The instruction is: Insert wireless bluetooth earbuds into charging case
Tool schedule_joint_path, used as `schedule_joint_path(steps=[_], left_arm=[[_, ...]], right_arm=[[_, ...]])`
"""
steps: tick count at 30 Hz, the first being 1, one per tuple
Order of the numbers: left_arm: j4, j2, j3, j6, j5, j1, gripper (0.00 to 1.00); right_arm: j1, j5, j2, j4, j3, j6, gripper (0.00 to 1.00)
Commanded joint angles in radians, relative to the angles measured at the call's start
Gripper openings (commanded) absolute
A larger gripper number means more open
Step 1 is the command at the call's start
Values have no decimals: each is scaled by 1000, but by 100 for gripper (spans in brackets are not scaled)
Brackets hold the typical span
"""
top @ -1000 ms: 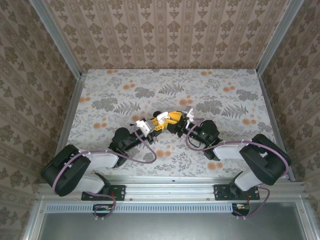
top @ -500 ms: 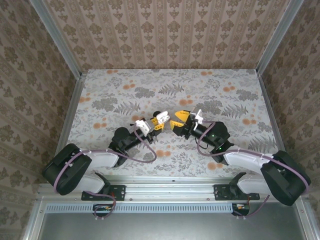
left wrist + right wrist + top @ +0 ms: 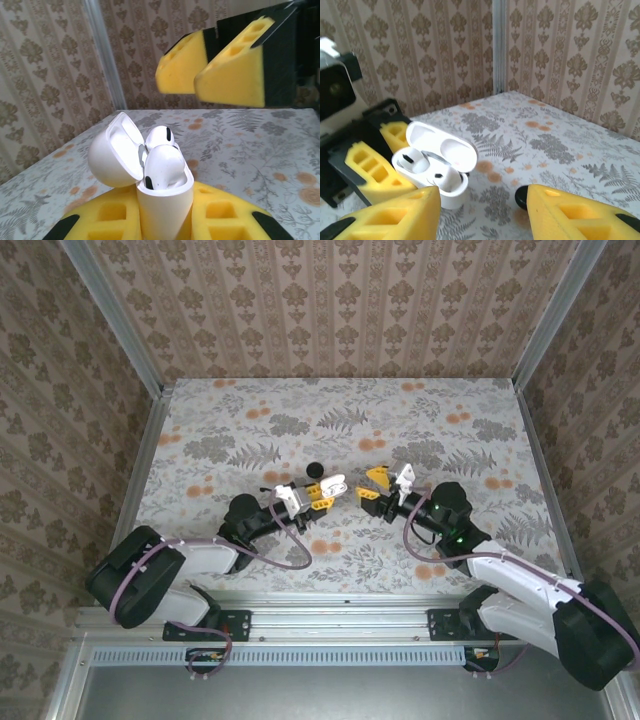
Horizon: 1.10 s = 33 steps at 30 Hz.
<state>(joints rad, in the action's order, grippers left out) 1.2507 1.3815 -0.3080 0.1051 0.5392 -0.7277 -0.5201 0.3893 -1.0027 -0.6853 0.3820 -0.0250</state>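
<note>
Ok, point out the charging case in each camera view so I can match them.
Top external: charging case, near the centre of the table.
Left wrist: bottom centre, lid tipped left.
Right wrist: lower left, lid raised.
Shared landmark: the yellow left fingers clamped on its base.

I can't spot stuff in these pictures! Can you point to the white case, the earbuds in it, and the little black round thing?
charging case [image 3: 165, 212]: left wrist view, front of its body.
earbuds [image 3: 162, 167]: left wrist view, top of the nearer bud.
black disc [image 3: 314, 469]: top external view, its middle.
</note>
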Motion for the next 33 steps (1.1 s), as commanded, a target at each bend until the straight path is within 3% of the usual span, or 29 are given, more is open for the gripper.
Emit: schedule_joint_path(steps=[1,9,18,25,33], left_arm=[[46,13,-15,35,142,11,0],[44,30,-31,84,275,16,0],[38,37,-39,134,325,27,0],[40,43,-52,128,379,29,0],[39,45,-59,120,385,27,0]], right_arm=[[26,108,45,134,8,-157,50],[71,240,67,246,40,-229,50],[70,384,24,221,57,-208,51],[69,447,-19,342,113,-335,59],[63,507,-94,397,174,-424,58]])
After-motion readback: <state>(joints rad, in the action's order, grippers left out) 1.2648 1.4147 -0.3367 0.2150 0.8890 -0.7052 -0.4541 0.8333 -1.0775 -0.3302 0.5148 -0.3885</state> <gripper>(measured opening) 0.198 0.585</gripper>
